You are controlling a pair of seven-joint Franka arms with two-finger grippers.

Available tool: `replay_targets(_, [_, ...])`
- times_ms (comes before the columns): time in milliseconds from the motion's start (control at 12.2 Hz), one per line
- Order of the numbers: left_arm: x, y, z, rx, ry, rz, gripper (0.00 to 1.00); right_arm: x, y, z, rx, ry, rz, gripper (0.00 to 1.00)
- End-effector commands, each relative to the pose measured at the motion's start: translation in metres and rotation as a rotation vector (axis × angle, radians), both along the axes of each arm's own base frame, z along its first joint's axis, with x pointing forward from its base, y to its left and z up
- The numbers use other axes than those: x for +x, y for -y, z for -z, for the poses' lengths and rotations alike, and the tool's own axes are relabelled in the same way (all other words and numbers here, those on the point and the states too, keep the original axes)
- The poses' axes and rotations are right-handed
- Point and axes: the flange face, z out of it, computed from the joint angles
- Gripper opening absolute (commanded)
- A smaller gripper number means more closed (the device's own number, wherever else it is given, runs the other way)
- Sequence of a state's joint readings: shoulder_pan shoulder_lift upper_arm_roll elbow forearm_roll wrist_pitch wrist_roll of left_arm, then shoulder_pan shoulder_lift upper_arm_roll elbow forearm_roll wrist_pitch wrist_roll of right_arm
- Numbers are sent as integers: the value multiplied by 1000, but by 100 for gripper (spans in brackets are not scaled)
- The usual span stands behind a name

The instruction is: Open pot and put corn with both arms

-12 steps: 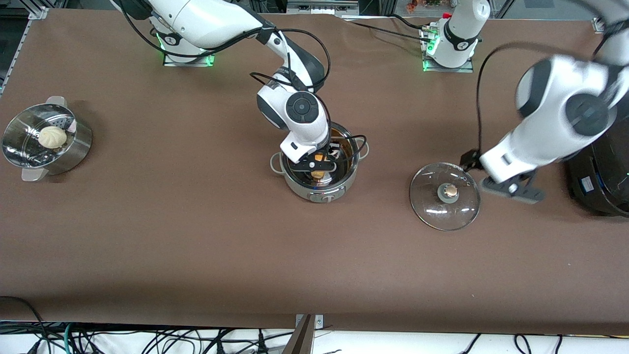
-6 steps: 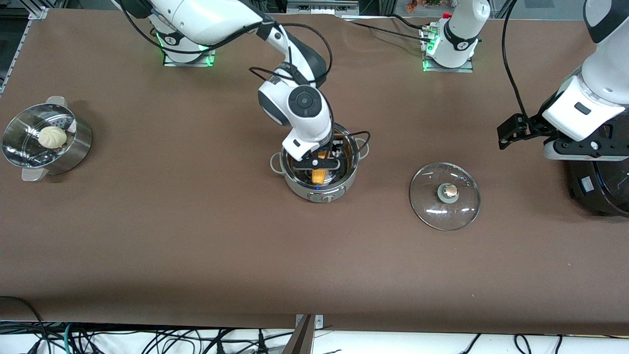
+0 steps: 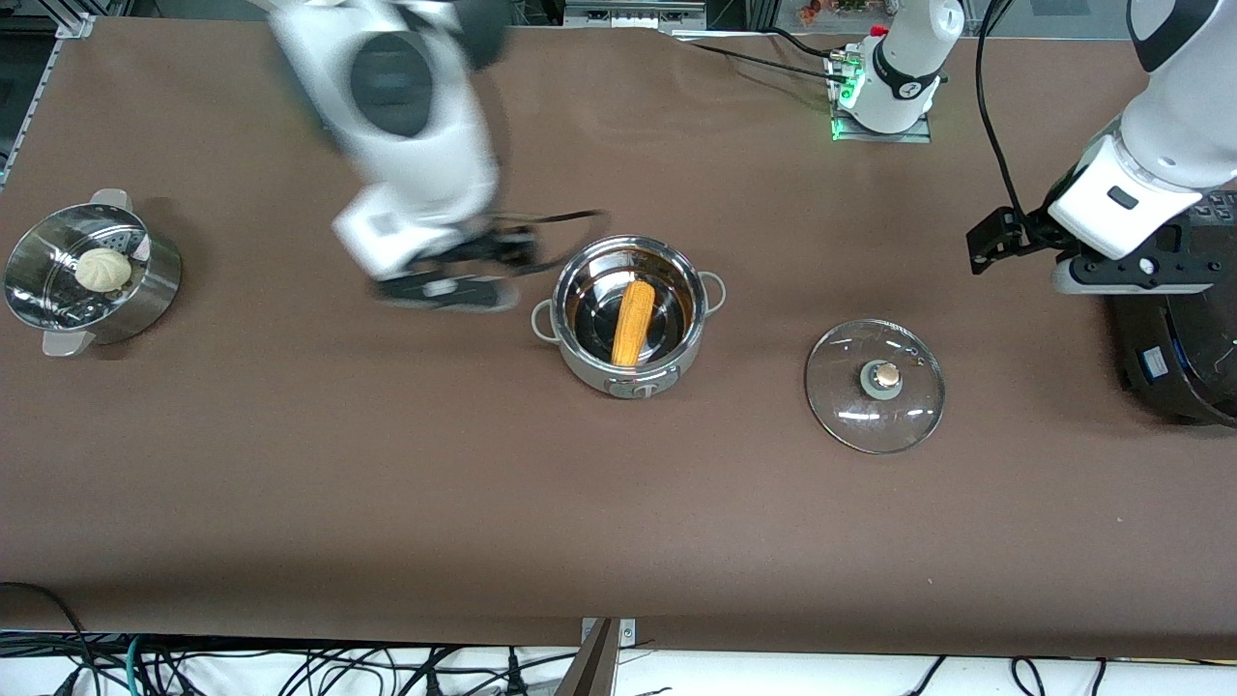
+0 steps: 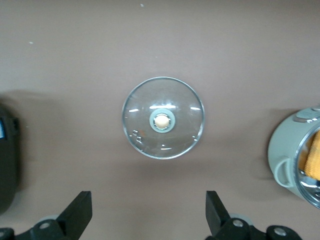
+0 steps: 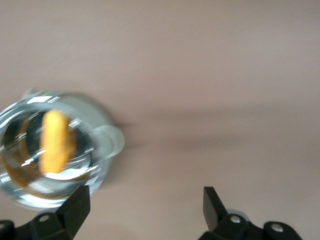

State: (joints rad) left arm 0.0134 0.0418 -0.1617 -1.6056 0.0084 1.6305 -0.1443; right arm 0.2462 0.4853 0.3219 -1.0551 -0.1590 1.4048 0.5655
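The steel pot [image 3: 633, 379] stands uncovered at mid-table. The yellow-orange corn [image 3: 633, 322] lies inside it. The glass lid [image 3: 876, 385] lies flat on the table beside the pot, toward the left arm's end. My right gripper [image 3: 440, 290] is open and empty, up in the air over bare table beside the pot, toward the right arm's end. Its wrist view shows the pot [image 5: 97, 127] with the corn [image 5: 57, 142] and the open gripper [image 5: 145, 197]. My left gripper [image 3: 1131, 275] is open and empty high over bare table between the lid and the black cooker. Its wrist view shows the gripper [image 4: 148, 200], the lid [image 4: 162, 118] and the pot [image 4: 282, 155].
A steel steamer basket [image 3: 145, 290] with a white bun [image 3: 103, 269] stands at the right arm's end. A large black cooker [image 3: 1174, 358] stands at the left arm's end and also shows in the left wrist view [image 4: 7, 160].
My right gripper let go of the corn, rose out of the pot and swung toward the right arm's end. The corn now lies in the pot. My left gripper drew away from the lid toward the cooker.
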Motion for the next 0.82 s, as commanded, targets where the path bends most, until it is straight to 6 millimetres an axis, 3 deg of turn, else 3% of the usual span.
replay_targets(0, [-9, -21, 0, -45, 19, 53, 100, 26, 70, 12, -1, -55, -21, 100])
replay_targets(82, [-9, -19, -2, -32, 20, 59, 100, 38, 104, 15, -19, -56, 33, 100])
replay_targets(163, [-10, -16, -2, -15, 17, 66, 100, 51, 153, 23, -28, -73, 68, 100])
replay_targets(245, [-10, -17, -3, -9, 20, 67, 100, 61, 198, 28, -11, -90, 28, 100])
replay_targets(327, [-9, -17, -4, -9, 22, 67, 100, 66, 228, 36, 15, -103, -50, 100])
replay_targets(408, [-9, -17, -4, -9, 22, 69, 100, 68, 246, 41, -8, -108, -63, 100])
replay_targets(571, [-6, -22, -6, -12, 38, 72, 100, 60, 276, 24, -42, -32, 85, 100])
replay_targets(653, [-5, -18, -14, -5, 54, 77, 100, 41, 285, 9, -62, 13, 128, 100])
replay_targets(735, [5, -40, -14, -6, 59, 42, 100, 22, 296, -7, -68, 22, 145, 100])
